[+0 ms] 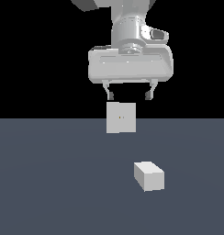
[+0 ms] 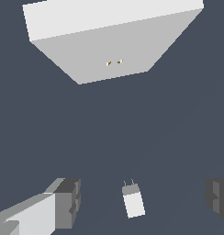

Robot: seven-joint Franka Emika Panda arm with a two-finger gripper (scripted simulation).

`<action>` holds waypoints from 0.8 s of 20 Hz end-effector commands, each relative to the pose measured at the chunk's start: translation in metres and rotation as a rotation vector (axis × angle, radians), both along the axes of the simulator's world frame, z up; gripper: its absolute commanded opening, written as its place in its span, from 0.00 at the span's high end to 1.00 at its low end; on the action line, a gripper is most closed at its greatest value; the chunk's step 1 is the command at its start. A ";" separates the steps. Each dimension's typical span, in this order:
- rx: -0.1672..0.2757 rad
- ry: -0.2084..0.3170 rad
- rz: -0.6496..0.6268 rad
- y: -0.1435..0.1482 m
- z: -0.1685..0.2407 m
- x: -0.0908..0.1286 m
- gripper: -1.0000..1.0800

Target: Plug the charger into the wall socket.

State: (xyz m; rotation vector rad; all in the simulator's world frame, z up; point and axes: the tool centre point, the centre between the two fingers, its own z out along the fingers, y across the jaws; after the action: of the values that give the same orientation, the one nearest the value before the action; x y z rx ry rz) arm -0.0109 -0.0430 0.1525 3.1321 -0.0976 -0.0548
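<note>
Hovering above the wall socket (image 1: pixel 120 118), the gripper (image 1: pixel 130 95) has its fingers spread wide with nothing between them. Charger (image 1: pixel 149 176) lies on the dark floor (image 1: pixel 49 183), well apart from the socket and nearer the exterior camera; wrist view shows its two prongs pointing toward the socket

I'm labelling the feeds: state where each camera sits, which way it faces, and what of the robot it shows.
Exterior view: off the arm, low, level across the floor; it faces the socket and charger, with the open gripper hanging above.
Wrist view: on the wrist, looking down past both fingers at the floor.
Shared: socket, charger and gripper.
</note>
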 end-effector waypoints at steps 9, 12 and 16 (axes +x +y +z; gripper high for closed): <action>0.001 -0.003 0.020 0.000 -0.007 -0.010 0.04; 0.002 -0.007 0.038 0.000 -0.014 -0.018 0.04; 0.003 -0.013 0.072 0.000 -0.027 -0.035 0.04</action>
State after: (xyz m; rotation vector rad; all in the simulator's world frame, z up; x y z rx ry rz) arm -0.0391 -0.0432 0.1310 3.1357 -0.0055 -0.0377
